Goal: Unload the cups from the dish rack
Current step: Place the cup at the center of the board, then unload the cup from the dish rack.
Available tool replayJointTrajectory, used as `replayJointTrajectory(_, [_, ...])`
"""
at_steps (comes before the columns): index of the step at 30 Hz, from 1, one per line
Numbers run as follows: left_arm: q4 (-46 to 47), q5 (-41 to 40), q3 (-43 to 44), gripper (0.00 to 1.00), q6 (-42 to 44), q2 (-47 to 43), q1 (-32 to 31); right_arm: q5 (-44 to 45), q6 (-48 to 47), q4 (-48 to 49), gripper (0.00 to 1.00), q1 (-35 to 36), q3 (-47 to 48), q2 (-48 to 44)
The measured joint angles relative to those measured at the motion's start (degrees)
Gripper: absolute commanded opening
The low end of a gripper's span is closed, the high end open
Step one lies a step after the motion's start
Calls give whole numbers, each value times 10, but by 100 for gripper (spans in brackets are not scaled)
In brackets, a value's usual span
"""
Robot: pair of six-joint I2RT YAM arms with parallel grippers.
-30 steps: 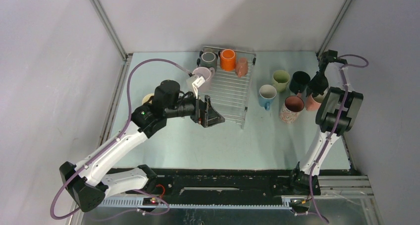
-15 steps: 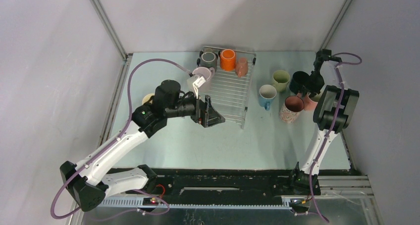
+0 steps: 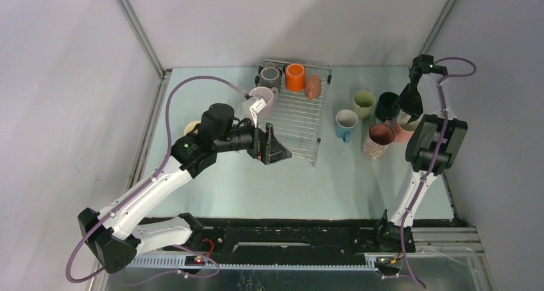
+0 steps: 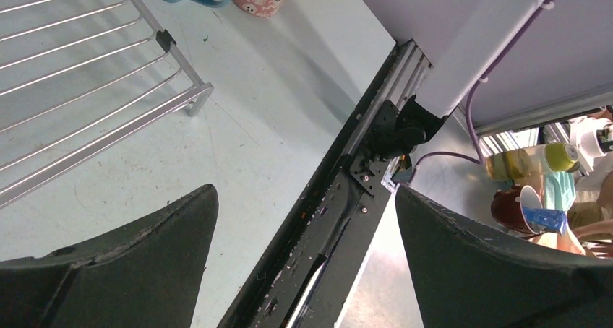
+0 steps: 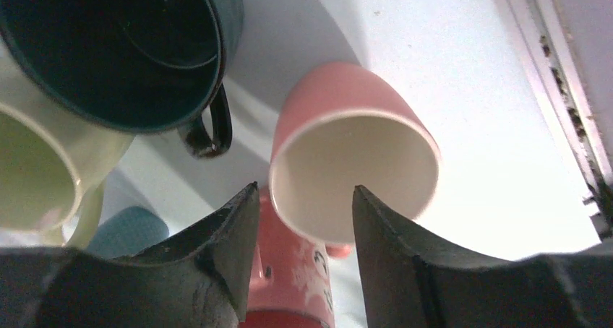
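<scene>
The dish rack [image 3: 296, 119] still bears a grey cup [image 3: 270, 77], an orange cup [image 3: 294, 77], a speckled pink cup [image 3: 313, 86] on its side and a lilac cup [image 3: 262, 99]. Right of the rack a pink cup [image 5: 354, 169] stands on the table, and my right gripper [image 5: 303, 198] hovers open just over its near rim, fingers apart and not gripping it. In the top view the right gripper [image 3: 408, 113] is above that pink cup [image 3: 405, 129]. My left gripper [image 3: 272, 147] hangs wide open and empty by the rack's near left corner [image 4: 87, 75].
Around the pink cup stand a dark teal cup [image 5: 108, 46], a pale green cup [image 5: 36, 176], a blue cup [image 3: 346, 124] and a speckled pink cup [image 3: 378, 140]. A cream cup [image 3: 190, 128] sits left of the left arm. The right table edge [image 5: 556, 89] is close.
The right gripper's jaws have spread apart, letting go of the pink cup, and its wrist has shifted slightly back. The left arm has not moved.
</scene>
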Motion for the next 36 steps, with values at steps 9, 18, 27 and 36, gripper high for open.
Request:
replayJointTrajectory(9, [-5, -40, 1, 100, -5, 4, 0, 15, -5, -11, 86, 17, -28, -149])
replayJointTrajectory(18, [-56, -173, 61, 100, -7, 58, 0, -13, -3, 35, 100, 131, -105, -299])
replayJointTrajectory(27, [-75, -269, 257, 100, 24, 242, 0, -50, 8, 99, 100, 251, -199, -382])
replayJointTrajectory(36, [-95, -328, 552, 95, 62, 529, 5, -51, 35, 107, 100, 320, -221, -463])
